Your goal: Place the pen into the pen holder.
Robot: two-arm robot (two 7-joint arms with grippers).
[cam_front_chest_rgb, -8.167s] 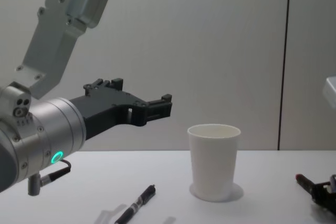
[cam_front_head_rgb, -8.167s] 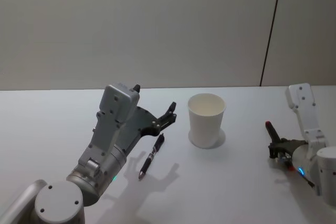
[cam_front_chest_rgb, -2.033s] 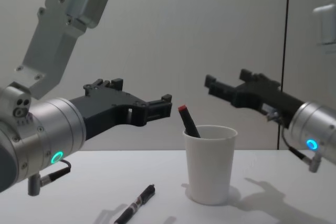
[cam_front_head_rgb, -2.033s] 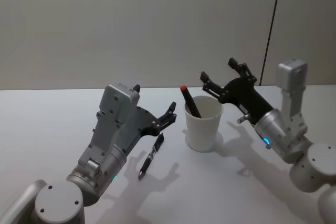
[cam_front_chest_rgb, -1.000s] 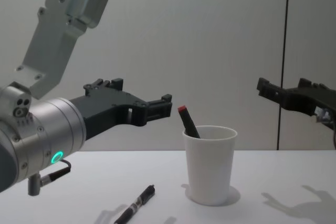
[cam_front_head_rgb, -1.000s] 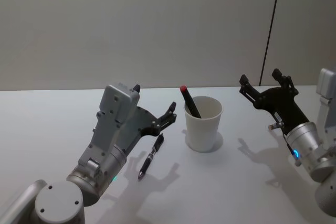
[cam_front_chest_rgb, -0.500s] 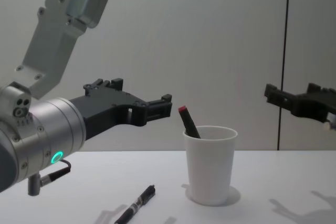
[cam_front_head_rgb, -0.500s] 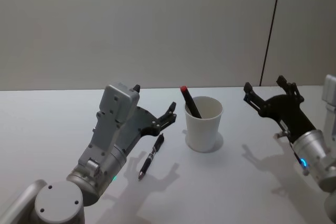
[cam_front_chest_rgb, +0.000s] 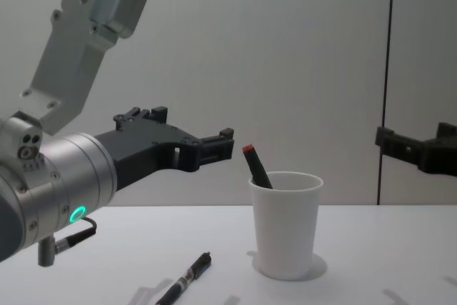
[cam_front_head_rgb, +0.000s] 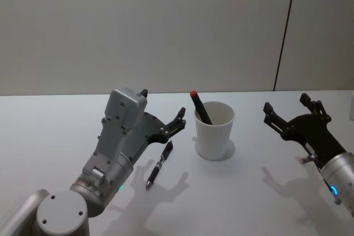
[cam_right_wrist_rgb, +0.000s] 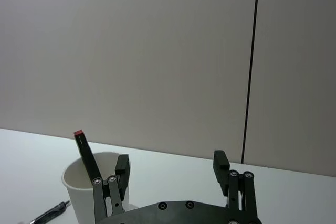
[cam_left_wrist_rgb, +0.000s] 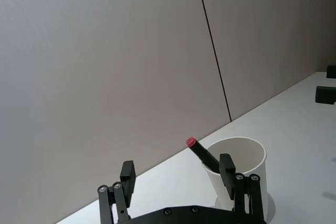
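The pen holder (cam_front_head_rgb: 214,131) (cam_front_chest_rgb: 285,226), a white paper cup, stands upright mid-table. A black pen with a red cap (cam_front_head_rgb: 200,108) (cam_front_chest_rgb: 255,166) (cam_right_wrist_rgb: 85,153) leans inside it, its cap above the rim. A second black pen (cam_front_head_rgb: 159,164) (cam_front_chest_rgb: 187,276) lies on the table left of the cup. My left gripper (cam_front_head_rgb: 162,103) (cam_left_wrist_rgb: 177,170) hovers open above that lying pen, holding nothing. Off to the right of the cup, my right gripper (cam_front_head_rgb: 286,104) (cam_right_wrist_rgb: 171,162) is open and empty, raised above the table.
The white table (cam_front_head_rgb: 249,192) runs wide around the cup. A grey wall with a dark vertical seam (cam_front_head_rgb: 285,31) stands behind it.
My right gripper has drawn back to the right, away from the cup, and is now open. The red-capped pen is now in the cup. The left arm has not moved.
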